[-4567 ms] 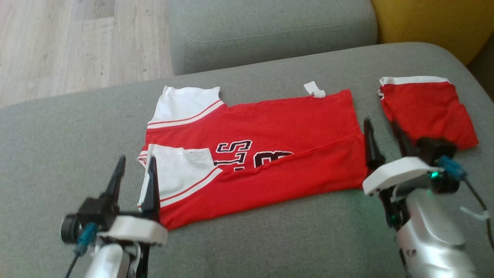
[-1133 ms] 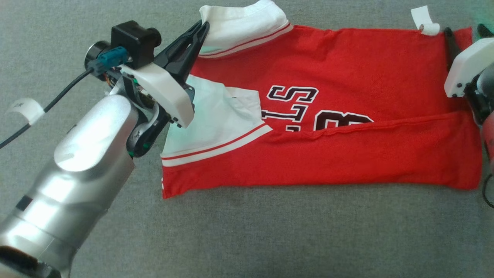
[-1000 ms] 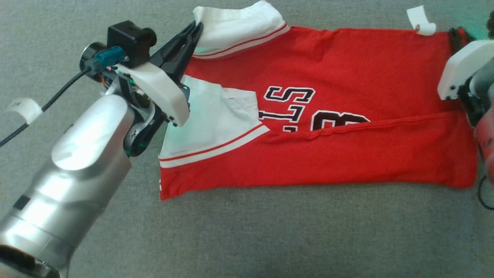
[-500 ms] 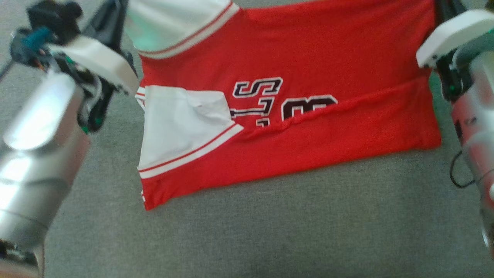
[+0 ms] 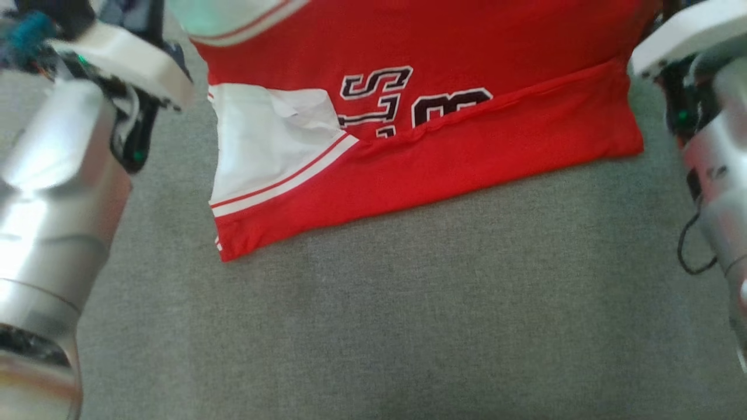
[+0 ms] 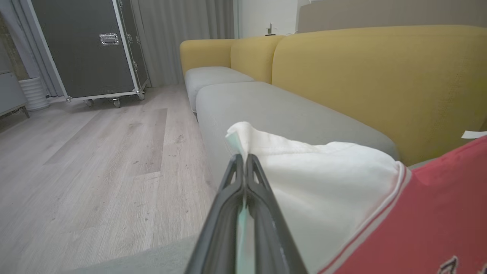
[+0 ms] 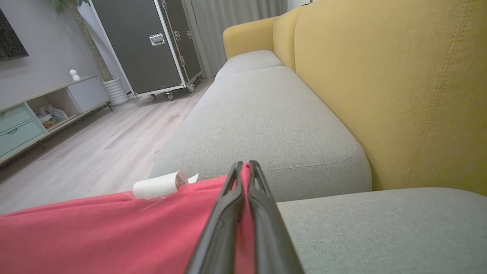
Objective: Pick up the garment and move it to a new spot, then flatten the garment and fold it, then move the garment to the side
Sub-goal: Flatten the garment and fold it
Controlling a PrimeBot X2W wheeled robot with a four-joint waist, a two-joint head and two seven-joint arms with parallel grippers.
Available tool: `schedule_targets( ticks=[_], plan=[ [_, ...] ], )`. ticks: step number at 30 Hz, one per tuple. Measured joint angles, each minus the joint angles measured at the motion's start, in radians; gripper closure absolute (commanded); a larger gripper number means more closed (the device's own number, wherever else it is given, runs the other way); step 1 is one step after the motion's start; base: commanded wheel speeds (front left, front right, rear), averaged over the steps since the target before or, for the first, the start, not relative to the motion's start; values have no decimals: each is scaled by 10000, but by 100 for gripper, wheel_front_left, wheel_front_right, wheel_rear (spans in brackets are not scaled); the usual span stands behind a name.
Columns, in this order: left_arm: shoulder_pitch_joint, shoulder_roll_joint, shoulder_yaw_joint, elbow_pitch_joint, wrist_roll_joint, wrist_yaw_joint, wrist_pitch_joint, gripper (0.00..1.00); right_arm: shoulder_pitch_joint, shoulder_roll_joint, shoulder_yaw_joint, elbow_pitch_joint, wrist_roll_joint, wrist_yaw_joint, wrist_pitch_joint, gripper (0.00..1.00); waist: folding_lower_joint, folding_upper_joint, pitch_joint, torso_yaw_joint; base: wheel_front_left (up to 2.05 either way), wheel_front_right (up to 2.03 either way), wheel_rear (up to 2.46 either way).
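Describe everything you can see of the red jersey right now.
The jersey is red knit-looking fabric with white sleeves edged in red stripes and dark, white-outlined lettering partly hidden under a folded-over lower flap. Its far edge looks raised off the grey sofa cushion while the near edge rests on it. The left hand is shut on a white sleeve corner; the right hand is shut on a red hem corner, beside a curled white label.

The garment (image 5: 478, 157) is coloured red, with white sleeves (image 5: 262, 140) trimmed in a red stripe and dark lettering (image 5: 376, 81) outlined in white, while the cushion (image 5: 408, 326) is seen in grey, the backrest (image 6: 380, 76) in yellow and the floor (image 6: 95, 160) in pale wood grain.
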Motion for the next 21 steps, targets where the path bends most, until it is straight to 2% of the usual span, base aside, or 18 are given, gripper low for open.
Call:
schedule_targets(
  ticks=[4, 6, 8, 15, 21],
  plan=[
    [601, -15, -453, 44, -69, -128, 61, 100, 606, -157, 499, 19, 522, 0, 15, 100, -1, 0, -368, 85, 0, 0, 0],
    [1129, -23, -550, -290, -826, -196, 339, 100, 879, -345, 855, 79, 571, 0, 104, 100, -1, 0, -561, 118, 0, 0, 0],
    [1639, 153, -1058, -884, -1200, -203, 635, 100, 1092, -491, 1097, 148, 748, 0, 232, 100, -1, 0, -751, 152, 0, 0, 0],
    [3001, 1588, -2437, -3070, -2656, -201, 1967, 100, 1872, -920, 2353, 46, 1348, 0, 1337, 100, -2, 0, -1379, 261, 0, 0, 0],
    [3811, 2433, -3310, -4439, -3078, -203, 2840, 100, 2295, -1601, 3630, -130, 1501, 0, 2008, 100, -2, 1, -1558, 356, 0, 0, 0]
  ],
)
